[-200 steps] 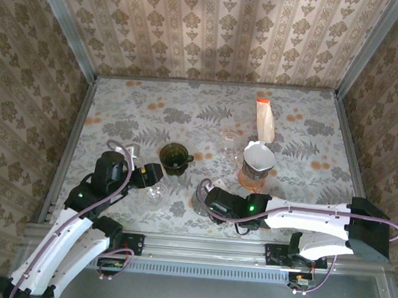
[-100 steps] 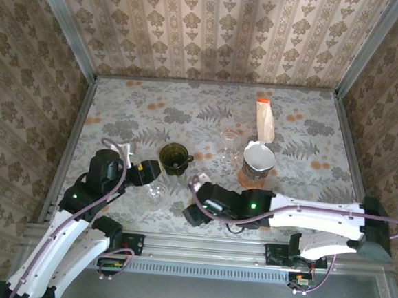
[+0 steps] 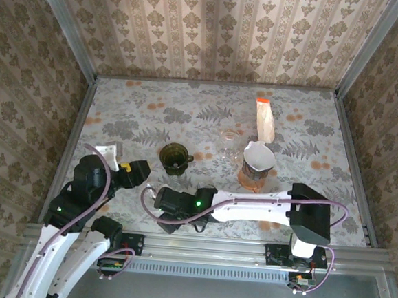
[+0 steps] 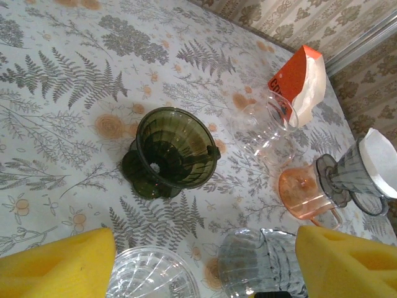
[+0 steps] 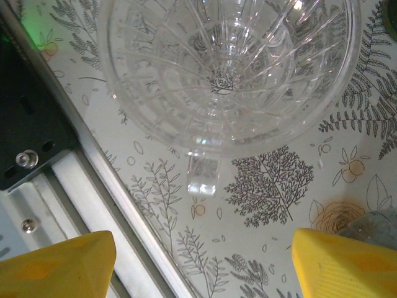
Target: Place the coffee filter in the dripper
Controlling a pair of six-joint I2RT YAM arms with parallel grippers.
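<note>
A white coffee filter (image 3: 260, 154) (image 4: 379, 162) sits inside a grey dripper (image 3: 256, 164) (image 4: 347, 177) on an orange glass (image 4: 303, 189) at mid right. A clear ribbed glass dripper (image 5: 229, 68) (image 4: 152, 276) stands near the front edge. My right gripper (image 5: 205, 267) (image 3: 160, 201) hovers open just beside it, its handle (image 5: 203, 175) pointing between the yellow fingers, which touch nothing. My left gripper (image 4: 205, 267) (image 3: 132, 171) is open and holds nothing, left of the clear dripper. A dark green dripper (image 3: 174, 158) (image 4: 173, 152) stands behind.
An orange-and-white filter pack (image 3: 264, 119) (image 4: 304, 81) lies at the back right, with a clear glass (image 3: 228, 142) (image 4: 267, 121) near it. A greyish clear glass (image 4: 263, 264) lies by the clear dripper. The metal front rail (image 5: 80, 180) runs close to my right gripper.
My right arm has swept left along the front edge to the clear dripper. My left arm has drawn back to the left, away from it.
</note>
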